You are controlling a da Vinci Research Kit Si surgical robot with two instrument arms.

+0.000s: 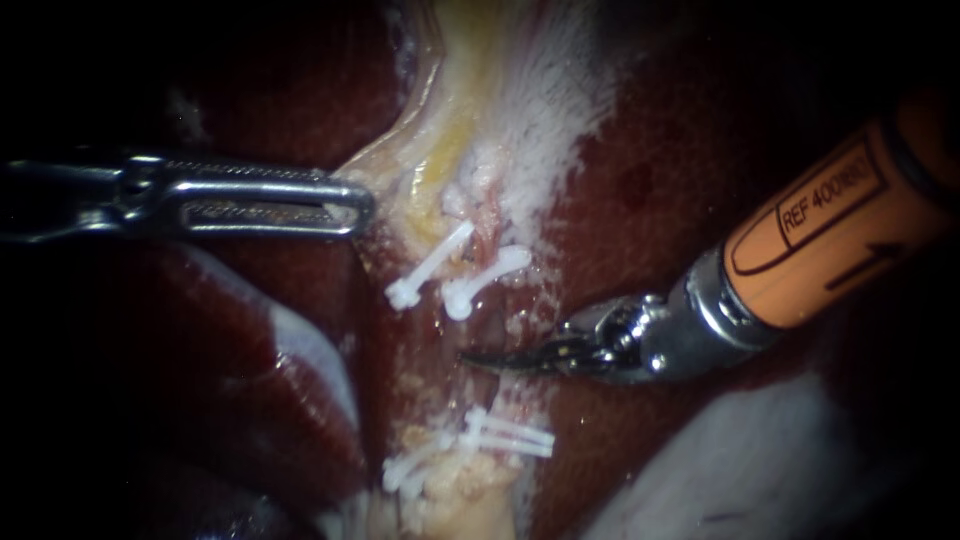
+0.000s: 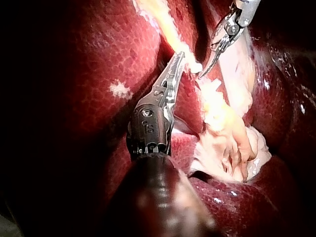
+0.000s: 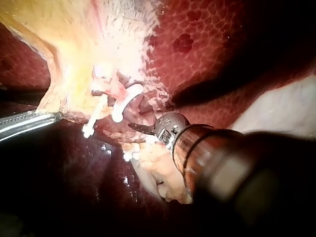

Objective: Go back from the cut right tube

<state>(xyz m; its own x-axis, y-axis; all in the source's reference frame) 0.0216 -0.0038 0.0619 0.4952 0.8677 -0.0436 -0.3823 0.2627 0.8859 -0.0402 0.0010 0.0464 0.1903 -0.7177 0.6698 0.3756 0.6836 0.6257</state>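
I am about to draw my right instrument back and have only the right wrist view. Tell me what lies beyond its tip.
Observer: In the endoscope view the tip of the right instrument sits in a gap between the upper clips and a lower pair of clips.
Operator: Report the left instrument.
Observer: The left wrist view shows the left instrument with its jaws shut on a strip of pale tissue.
Operator: Check the way back along my shaft.
Observer: In the endoscope view it runs to the upper right over bare liver, and nothing crosses it.
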